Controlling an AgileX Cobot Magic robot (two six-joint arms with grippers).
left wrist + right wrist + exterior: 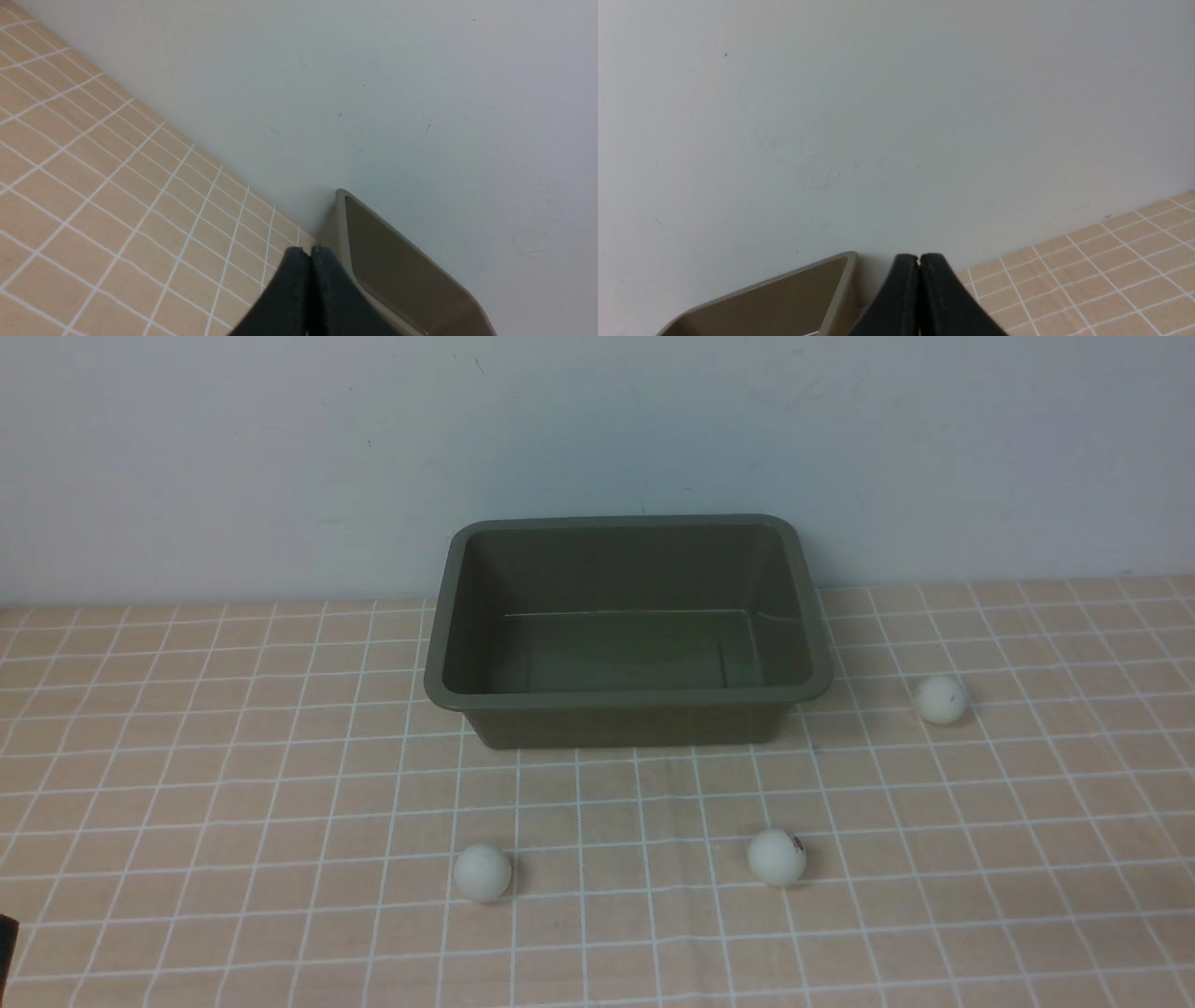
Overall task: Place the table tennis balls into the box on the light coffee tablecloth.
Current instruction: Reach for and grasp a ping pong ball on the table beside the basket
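Peach-tan checked cloth (233, 784) covers the desk, and the olive-green box (625, 698) sits on it at the far middle, against the wall, open and with nothing inside. All three white balls lie on the cloth outside the box. One ball (940, 699) is off the box's right side, near its front corner. Another ball (777, 857) and the last ball (483, 872) rest well in front of the box, apart from each other.

The left fingers (294, 289) are pressed together on nothing, aimed toward the box's far left corner. The right fingers (903, 289) are likewise together and empty, aimed past its far right corner. Neither wrist view shows a ball.

The main risk is probably the balls themselves: round, light and smooth, on flat cloth with nothing to stop them. Fingers that come down unopened, or off-centre, would likely nudge a ball into a roll, perhaps off the desk. A squeeze off the middle could squirt one sideways. A release from too high might let a ball bounce off the hard floor of the box and over its rim.
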